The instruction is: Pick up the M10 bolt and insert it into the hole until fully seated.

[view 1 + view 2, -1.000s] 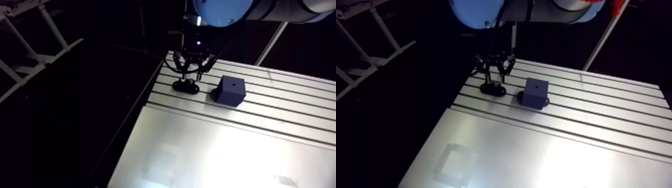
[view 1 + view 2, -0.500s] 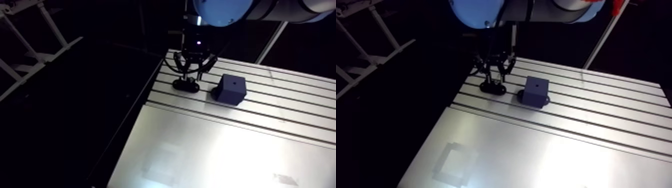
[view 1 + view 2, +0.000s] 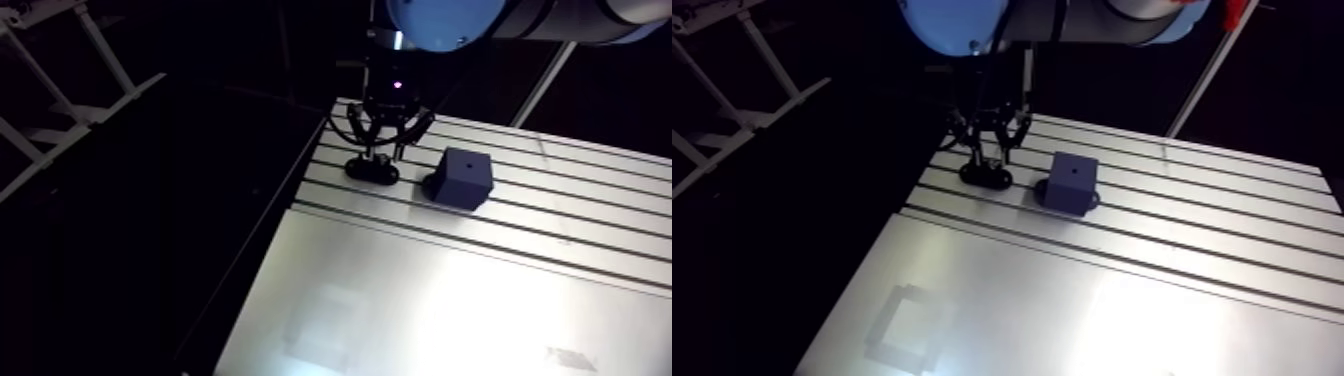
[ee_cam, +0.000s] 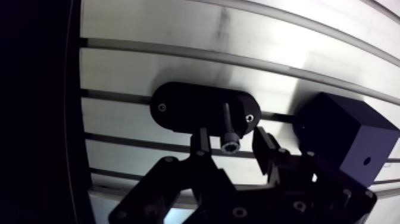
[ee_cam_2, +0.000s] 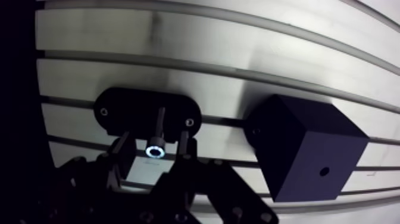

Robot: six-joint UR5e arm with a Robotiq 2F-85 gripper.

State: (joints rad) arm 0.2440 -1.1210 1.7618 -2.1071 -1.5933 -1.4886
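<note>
Gripper over the bolt, fingers spread either side of its head.

Here's the slotted aluminium table filling the scene; on it sits the dark cube block, with a small hole in its upper face; just beside the block, apart from it, lies the black oval holder, a small screw near each end; the gripper hangs right above that holder, its two fingers apart; and between them stands the M10 bolt, shank down in the holder's middle, socket head up; there is a clear gap on each side of the head.
</note>
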